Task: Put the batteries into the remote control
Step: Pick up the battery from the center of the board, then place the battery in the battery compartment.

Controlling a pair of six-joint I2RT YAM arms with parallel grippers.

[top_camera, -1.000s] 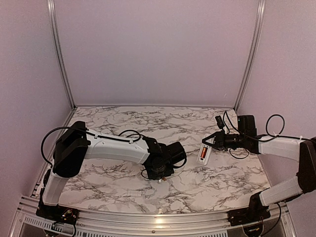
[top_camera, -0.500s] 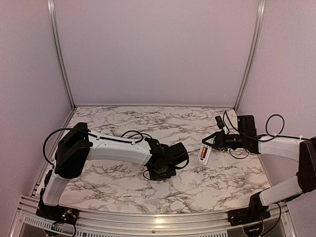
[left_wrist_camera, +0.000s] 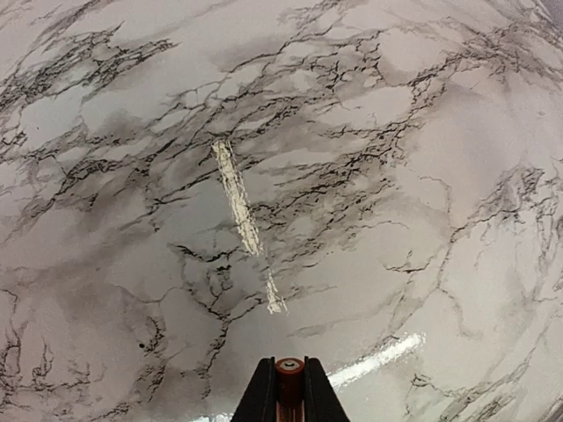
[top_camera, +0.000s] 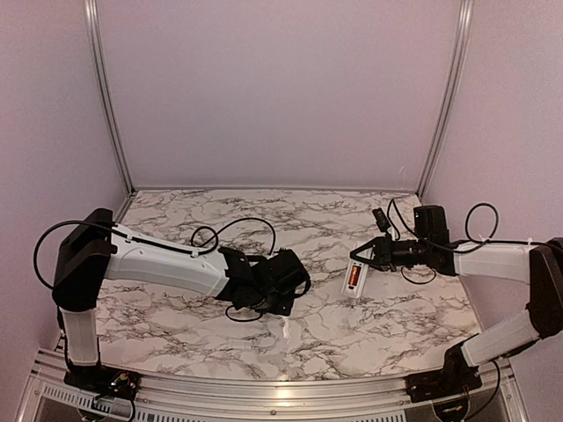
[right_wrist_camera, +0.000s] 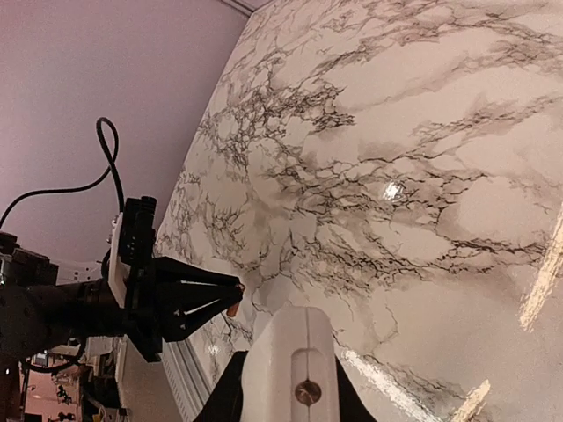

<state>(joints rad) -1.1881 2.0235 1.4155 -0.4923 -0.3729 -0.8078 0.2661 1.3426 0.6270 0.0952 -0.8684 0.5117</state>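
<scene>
One battery (left_wrist_camera: 289, 369) is pinched in the left gripper (left_wrist_camera: 289, 403) over the marble table (left_wrist_camera: 396, 176), while the remote control (top_camera: 349, 289), a second battery (top_camera: 353, 276) seated in its recess, is clamped in the right gripper (top_camera: 360, 257).

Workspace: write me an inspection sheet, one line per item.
Surface: marble-pattern table, with some glare spots.
Job's things: remote in the right hand; seated battery showing in its recess; held battery in the left hand.
Clutter: nothing seen.
Hands: left shut on held battery; right shut on remote.
Cables: black loops at both arms.
Surroundings: plain walls, metal posts.
</scene>
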